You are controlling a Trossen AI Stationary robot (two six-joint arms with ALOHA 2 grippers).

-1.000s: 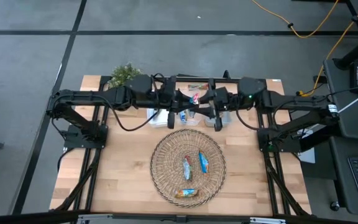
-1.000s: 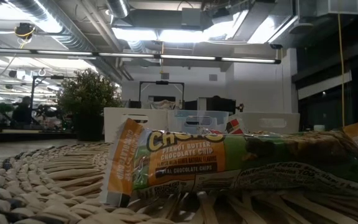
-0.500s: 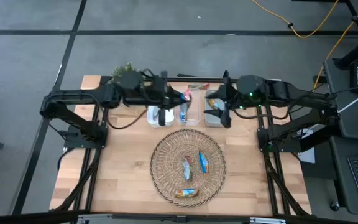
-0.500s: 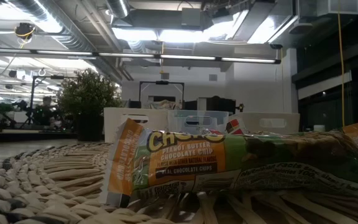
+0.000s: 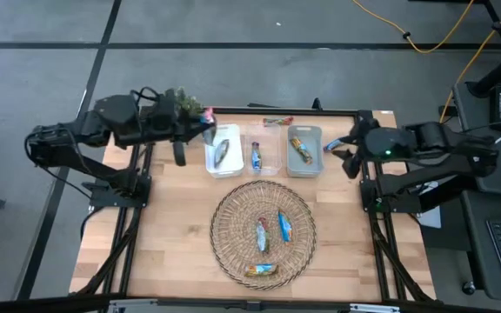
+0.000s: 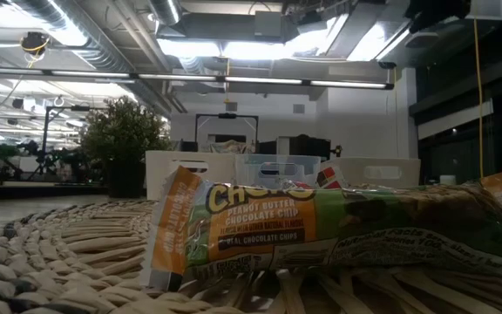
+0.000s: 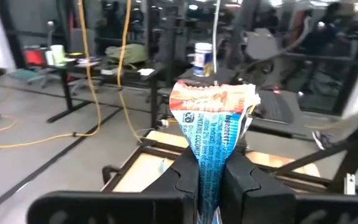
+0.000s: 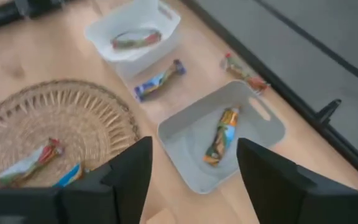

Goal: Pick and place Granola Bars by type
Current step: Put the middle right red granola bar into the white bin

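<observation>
in left claw [image 7: 211, 186], crinkled blue-and-orange bar [image 7: 213, 118]

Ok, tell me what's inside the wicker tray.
Three bars lie in the tray: a blue one and a silver-green one near the middle and an orange-green one by the near rim. Anything under them is hidden.

Three bins [image 5: 263, 151] stand behind the wicker tray [image 5: 233, 209].

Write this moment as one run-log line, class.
left pincer: shut on blue bar, raised near table's left edge | right pincer: open, empty | tray: three bars left
</observation>
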